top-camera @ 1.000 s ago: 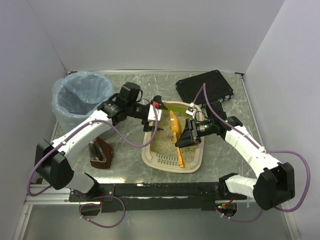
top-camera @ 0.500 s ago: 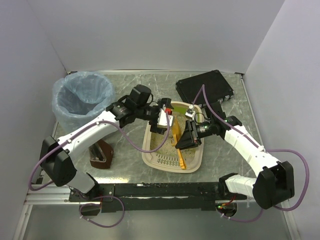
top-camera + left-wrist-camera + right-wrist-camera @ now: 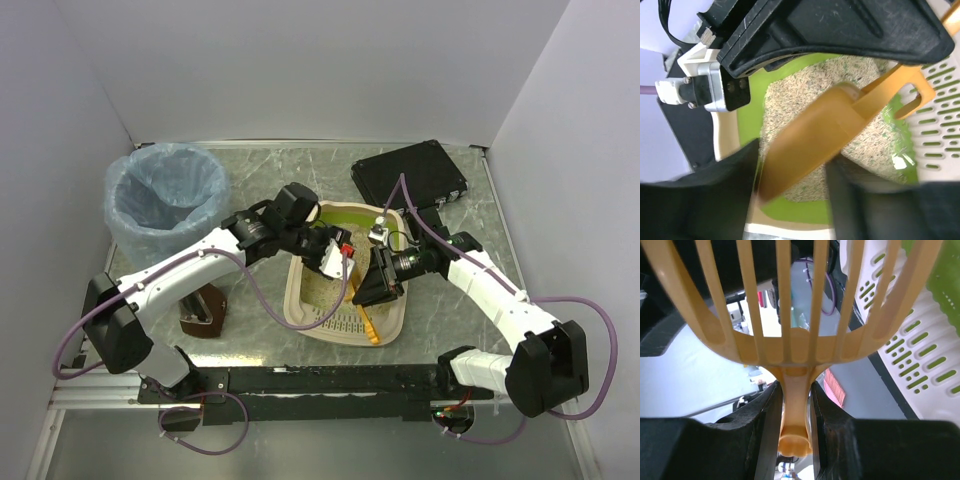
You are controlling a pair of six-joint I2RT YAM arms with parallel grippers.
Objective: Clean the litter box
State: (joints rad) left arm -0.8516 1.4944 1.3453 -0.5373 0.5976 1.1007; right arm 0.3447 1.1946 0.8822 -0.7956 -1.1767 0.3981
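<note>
Litter box: sitting mid-desk between the two arms, grille end nearest the arm bases, sandy granules lying inside its green wall.
Bin: standing at the far left, well apart from the box, with a blue bag lining it.
Left hand: hanging over the middle of the box, fingers about half open, with the bowl of the scoop showing in the gap. The blur is hiding whether they are touching it.
Scoop: tilting over the granules, handle tip reaching over the grille.
Right hand: pinching the scoop handle tight, just right of the left hand.
Risk: both hands are crowding one scoop. A bump from the left one could be twisting it in the right grip and flinging granules over the rim onto the desk.
Hidden: from above, the hands are covering the scoop bowl. No clumps are showing, and whether the scoop is carrying anything cannot be told.
</note>
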